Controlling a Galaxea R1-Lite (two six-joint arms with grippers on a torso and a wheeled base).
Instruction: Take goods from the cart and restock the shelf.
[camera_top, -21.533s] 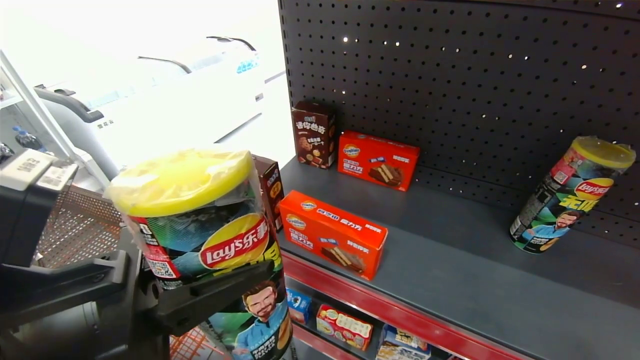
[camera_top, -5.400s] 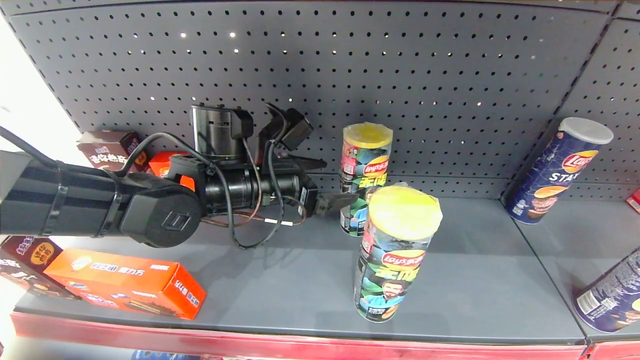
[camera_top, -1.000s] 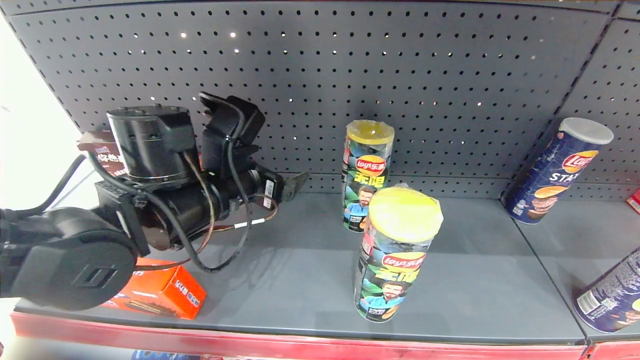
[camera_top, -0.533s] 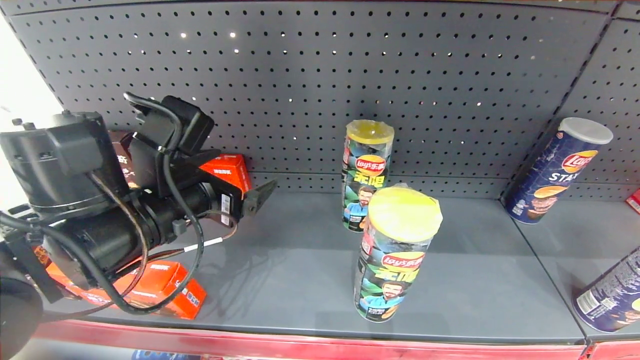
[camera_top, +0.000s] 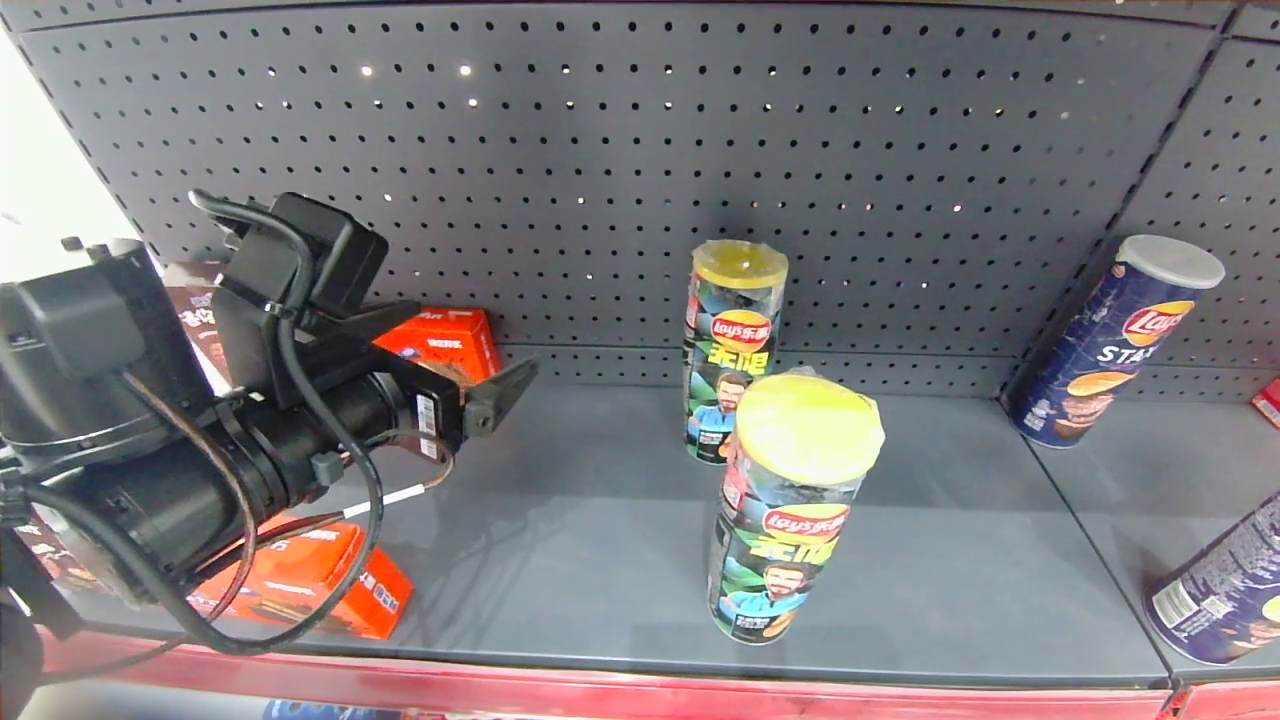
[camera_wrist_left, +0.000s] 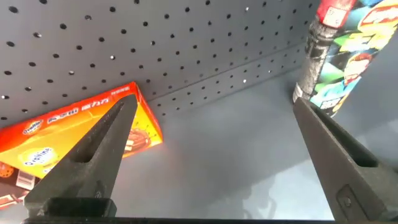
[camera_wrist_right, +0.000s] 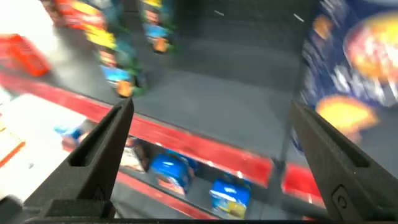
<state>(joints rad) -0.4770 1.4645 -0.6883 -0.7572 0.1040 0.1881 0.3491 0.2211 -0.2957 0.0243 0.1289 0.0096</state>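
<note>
Left gripper (camera_wrist_left: 212, 106) hangs over the left part of the grey shelf (camera_top: 600, 560), with its two fingers wide apart and nothing between them. Beyond it an orange box (camera_top: 445, 340) lies against the pegboard wall (camera_top: 700, 130). A second orange box (camera_top: 330, 590) lies at the front edge, partly hidden by the arm. Two yellow-lidded chip cans stand upright in the middle of the shelf: the rear can (camera_top: 733, 350) near the wall, the front can (camera_top: 790, 510) just before it. Right gripper (camera_wrist_right: 211, 106) is also spread and empty, in front of the red shelf edge (camera_wrist_right: 205, 146). A dark blue can (camera_top: 1115, 340) stands upright near the wall at the right.
</note>
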